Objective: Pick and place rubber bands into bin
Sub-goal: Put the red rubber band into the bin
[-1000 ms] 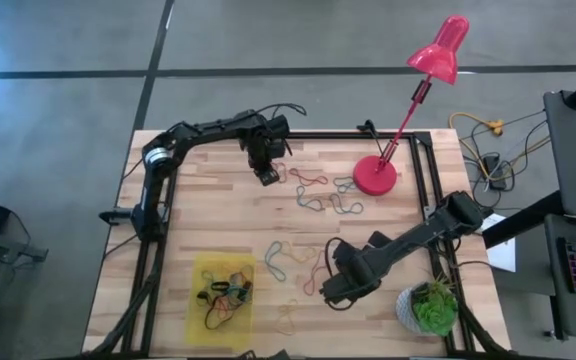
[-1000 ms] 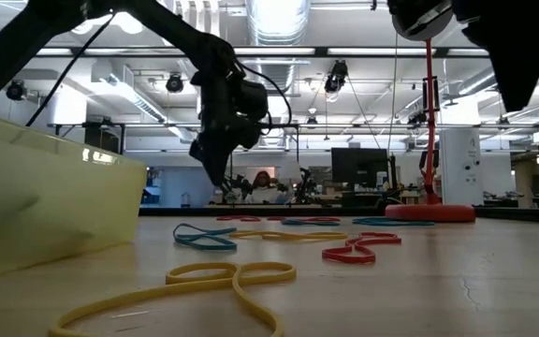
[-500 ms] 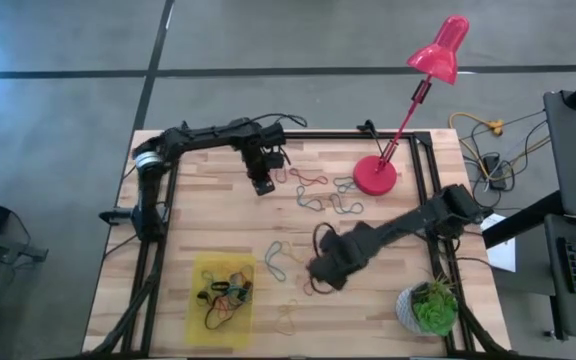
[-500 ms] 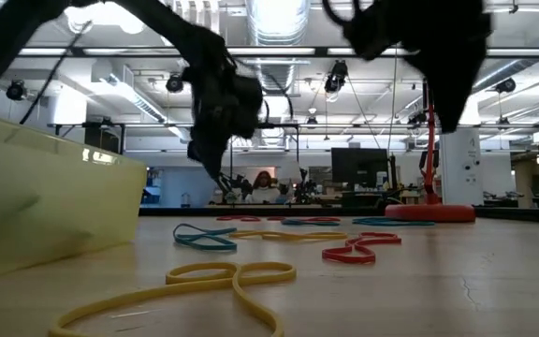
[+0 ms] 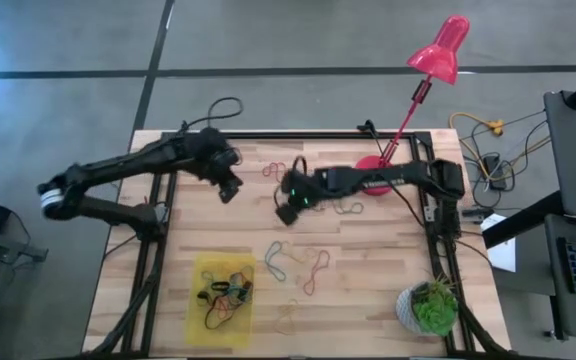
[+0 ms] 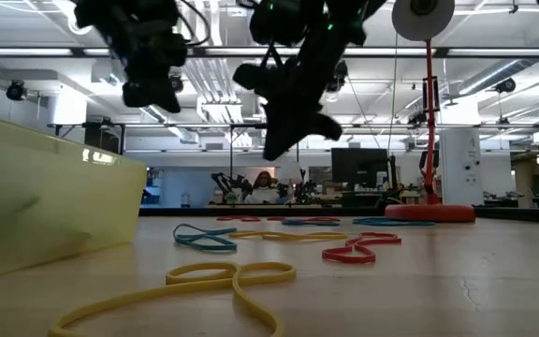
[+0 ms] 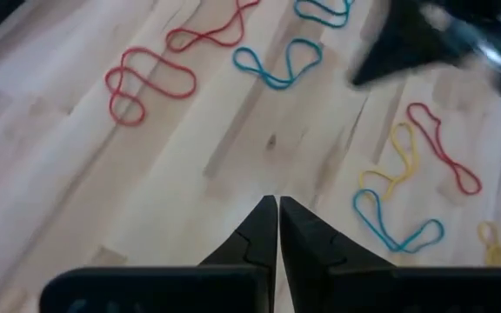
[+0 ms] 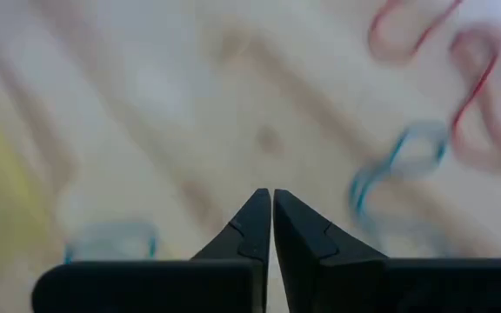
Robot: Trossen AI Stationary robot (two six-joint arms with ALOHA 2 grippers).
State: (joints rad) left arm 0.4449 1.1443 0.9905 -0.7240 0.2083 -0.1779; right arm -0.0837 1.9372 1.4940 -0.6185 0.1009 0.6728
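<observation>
Rubber bands lie flat and loose on the wooden table: a red one (image 5: 273, 168) at the far middle, a group (image 5: 340, 205) by the lamp, another group (image 5: 296, 262) near the middle, and a yellow one (image 5: 288, 318) at the near edge. The yellow bin (image 5: 196, 300) at the near left holds several bands (image 5: 226, 292). My left gripper (image 5: 230, 190) hangs shut above bare wood left of centre; its wrist view shows its fingertips (image 7: 277, 204) together with nothing between them. My right gripper (image 5: 286, 212) hovers shut over the table's middle, its fingertips (image 8: 270, 198) also with nothing between them.
A red desk lamp stands on its round base (image 5: 375, 175) at the far right. A potted plant (image 5: 430, 305) sits at the near right corner. A black frame (image 5: 158, 240) runs along the table's edges. The bin's wall (image 6: 45, 206) fills the low view's left.
My left gripper has drawn back from the far middle toward the table's left edge and has risen. My right gripper has swung from the near right, past the middle group of bands, toward the far edge and now hangs over the table's middle. The bands lie as before.
</observation>
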